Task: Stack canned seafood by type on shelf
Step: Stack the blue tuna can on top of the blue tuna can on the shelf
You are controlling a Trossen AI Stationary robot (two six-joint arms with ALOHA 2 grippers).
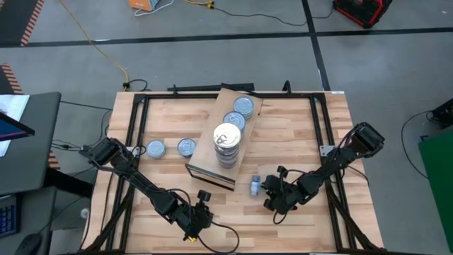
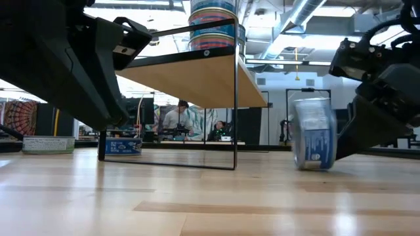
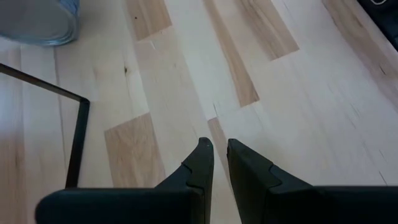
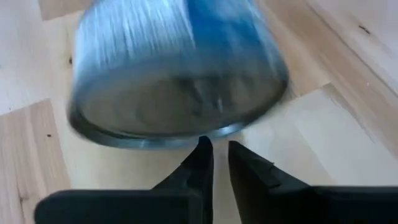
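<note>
The shelf [image 1: 212,159] is a light-wood board raised on a black wire frame. It carries a stack of cans [image 1: 227,144] topped by a pale gold lid, and two blue-grey tins [image 1: 239,113] lie flat farther back. One blue-grey can [image 1: 255,186] stands on its edge on the table just right of the shelf's near end. My right gripper [image 1: 267,188] is shut right beside it. Two more tins [image 1: 155,149] [image 1: 186,146] lie flat on the table to the shelf's left. My left gripper [image 1: 204,195] is shut near the table's front edge and holds nothing. My right gripper has its shut fingertips [image 4: 205,149] at the rim of the can's flat end [image 4: 186,138], slanting down from the table's right. The can [image 2: 315,134] stands on its edge on the table, nearly upright. Whether the tips press it or stop just short, I cannot tell.
The shelf's thin black wire legs [image 2: 235,98] [image 3: 76,134] stand on the table between the two arms. A tin [image 3: 38,22] shows beyond the left gripper. Bare slatted tabletop [image 1: 241,219] lies along the front. People sit in the room behind the table [image 2: 177,121].
</note>
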